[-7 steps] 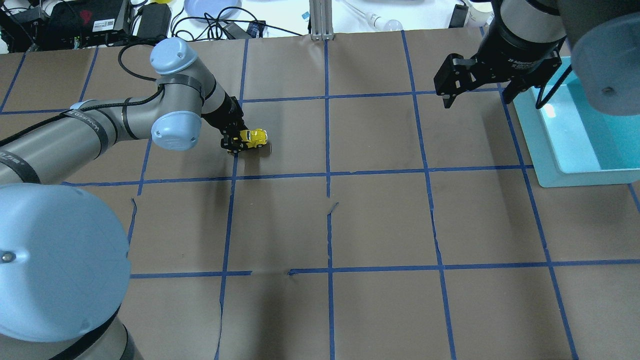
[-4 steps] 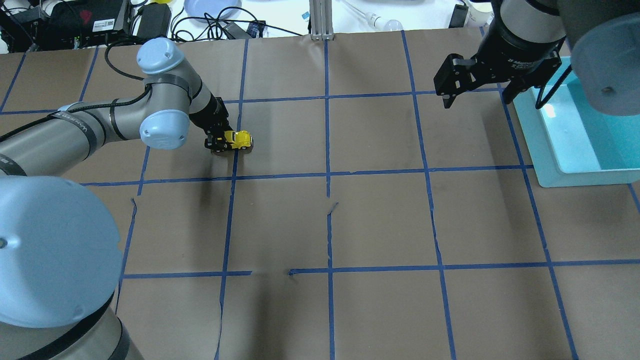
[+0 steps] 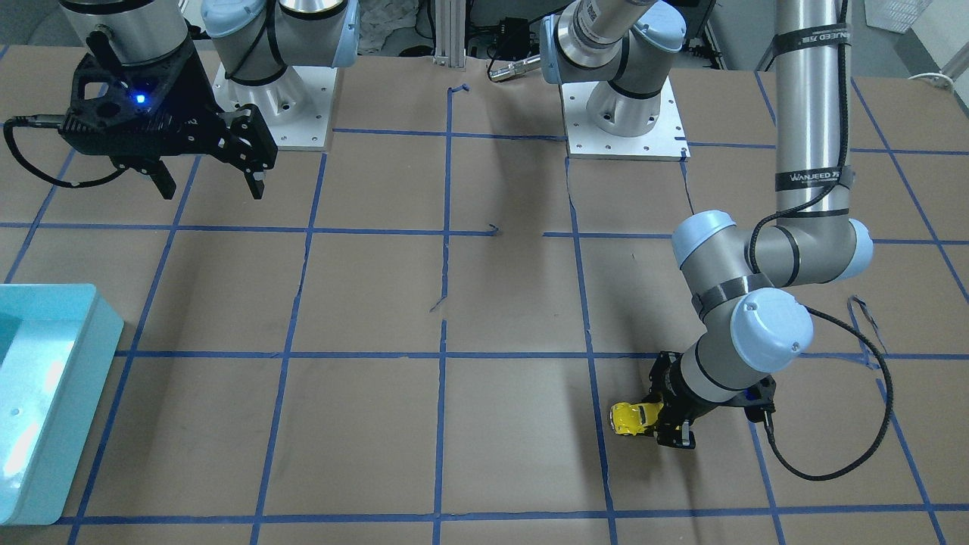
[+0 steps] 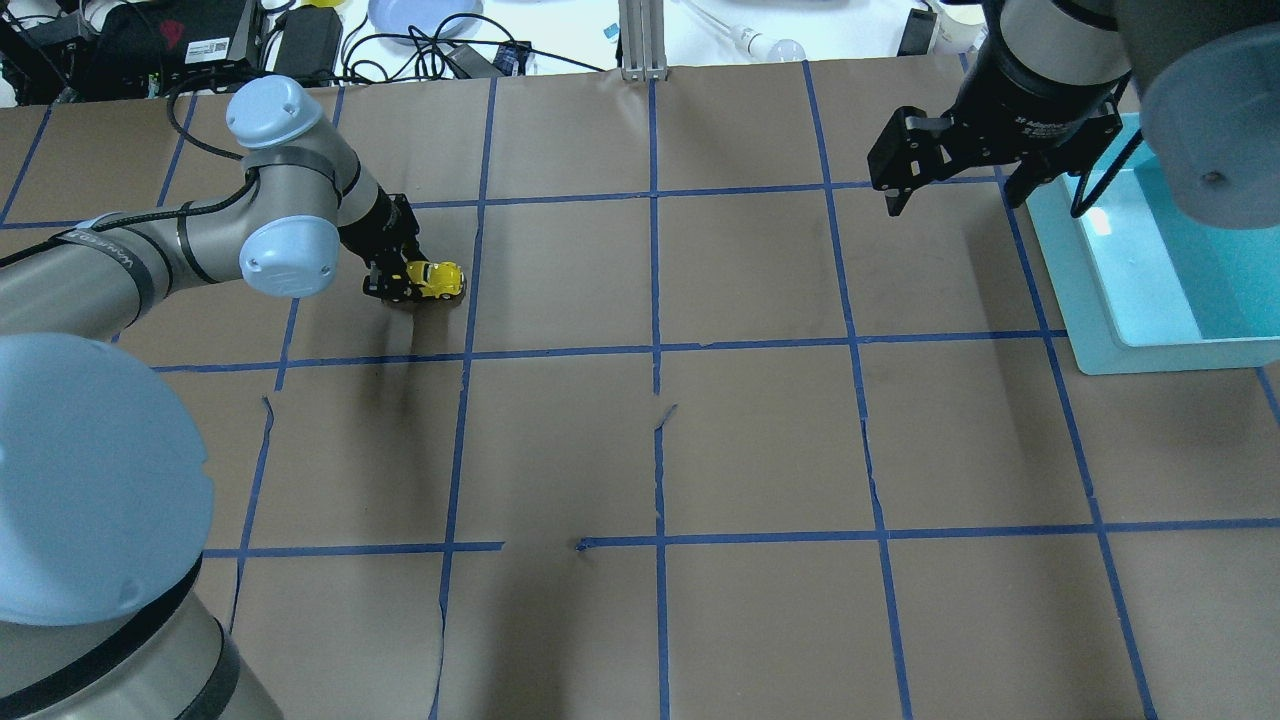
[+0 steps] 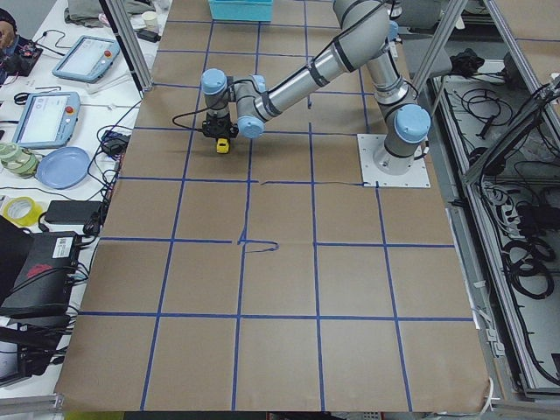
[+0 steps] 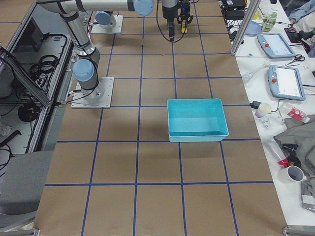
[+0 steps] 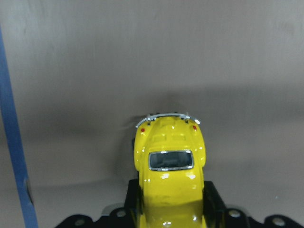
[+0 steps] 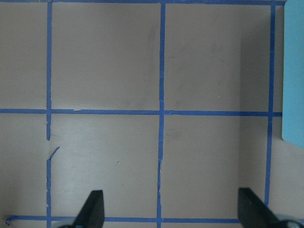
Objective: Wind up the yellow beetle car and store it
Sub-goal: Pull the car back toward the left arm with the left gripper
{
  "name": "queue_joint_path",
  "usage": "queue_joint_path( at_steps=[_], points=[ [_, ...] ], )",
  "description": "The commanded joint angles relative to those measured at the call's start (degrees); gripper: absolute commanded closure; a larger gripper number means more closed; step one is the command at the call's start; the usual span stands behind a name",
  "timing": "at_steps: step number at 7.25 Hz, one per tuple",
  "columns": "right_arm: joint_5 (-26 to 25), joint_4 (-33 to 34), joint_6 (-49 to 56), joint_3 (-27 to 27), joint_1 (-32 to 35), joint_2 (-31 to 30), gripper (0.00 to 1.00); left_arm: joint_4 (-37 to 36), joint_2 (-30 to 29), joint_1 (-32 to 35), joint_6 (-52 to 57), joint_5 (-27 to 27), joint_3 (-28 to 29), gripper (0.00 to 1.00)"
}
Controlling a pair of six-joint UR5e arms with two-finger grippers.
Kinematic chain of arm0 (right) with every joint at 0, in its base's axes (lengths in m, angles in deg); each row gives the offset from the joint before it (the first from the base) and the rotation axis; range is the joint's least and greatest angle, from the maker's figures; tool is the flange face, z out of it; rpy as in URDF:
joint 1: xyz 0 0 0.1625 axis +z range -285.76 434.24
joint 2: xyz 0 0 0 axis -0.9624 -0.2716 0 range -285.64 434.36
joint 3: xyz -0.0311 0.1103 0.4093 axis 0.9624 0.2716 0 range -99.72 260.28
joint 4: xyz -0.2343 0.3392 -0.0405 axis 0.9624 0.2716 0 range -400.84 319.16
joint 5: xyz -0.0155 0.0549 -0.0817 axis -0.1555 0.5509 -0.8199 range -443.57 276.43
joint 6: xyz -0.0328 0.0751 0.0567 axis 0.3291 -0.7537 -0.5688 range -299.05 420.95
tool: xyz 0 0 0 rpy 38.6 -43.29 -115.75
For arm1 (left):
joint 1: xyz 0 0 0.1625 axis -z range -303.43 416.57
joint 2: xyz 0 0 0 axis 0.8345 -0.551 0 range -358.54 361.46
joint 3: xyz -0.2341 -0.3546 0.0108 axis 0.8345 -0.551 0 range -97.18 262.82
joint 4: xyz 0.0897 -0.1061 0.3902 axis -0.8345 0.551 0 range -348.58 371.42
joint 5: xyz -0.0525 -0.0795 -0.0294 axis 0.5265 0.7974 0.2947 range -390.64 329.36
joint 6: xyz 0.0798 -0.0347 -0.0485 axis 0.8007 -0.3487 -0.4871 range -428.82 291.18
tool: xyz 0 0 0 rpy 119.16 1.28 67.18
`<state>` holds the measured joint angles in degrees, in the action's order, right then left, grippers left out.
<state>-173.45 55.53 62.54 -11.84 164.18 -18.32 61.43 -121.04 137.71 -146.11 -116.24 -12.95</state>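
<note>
Item: yellow beetle car (image 4: 438, 279), down at the papered surface (image 4: 760, 440), inner left-side grid square.
Left end effector (image 4: 402, 285): clamped on the car's sides, tail protruding.
Right end effector (image 3: 210, 182): spread wide, empty, near the teal bin (image 4: 1100, 345).
Risk: wheels skidding instead of turning would leave the spring unwound, and the glossy body may twist free.

Table (image 4: 760, 440): brown paper cover, blue tape grid. Rectangular turquoise plastic bin (image 4: 1080, 300) at robot's-right edge. Tiny glossy yellow beetle car (image 4: 437, 279) on paper, well apart from bin, toward opposite end.
</note>
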Motion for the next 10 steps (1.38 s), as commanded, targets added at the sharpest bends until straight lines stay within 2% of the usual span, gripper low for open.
queue_joint_path(
  at_steps=[1, 7, 8, 9, 10],
  points=[
    [-0.03, 0.04, 0.08, 0.10, 0.06, 0.04, 0.00, 0.09, -0.01, -2.12, 3.89, -0.45, -0.30, 1.00],
    [-0.03, -0.05, 0.08, 0.10, 0.06, -0.13, 0.00, -0.17, -0.01, -8.72, 11.11, -0.53, 0.31, 1.00],
    [0.06, -0.05, 0.08, 0.10, 0.06, -0.13, 0.00, -0.69, 0.33, -9.07, 10.68, -0.27, -0.03, 0.14],
    [0.06, -0.05, 0.08, 0.10, 0.06, -0.13, 0.00, -0.70, 1.03, -9.07, 10.50, -0.36, 0.05, 0.01],
    [0.06, -0.05, 0.08, 0.10, 0.06, -0.22, 0.00, -0.87, 1.74, -8.99, 10.67, -0.01, 0.23, 0.00]
  ],
)
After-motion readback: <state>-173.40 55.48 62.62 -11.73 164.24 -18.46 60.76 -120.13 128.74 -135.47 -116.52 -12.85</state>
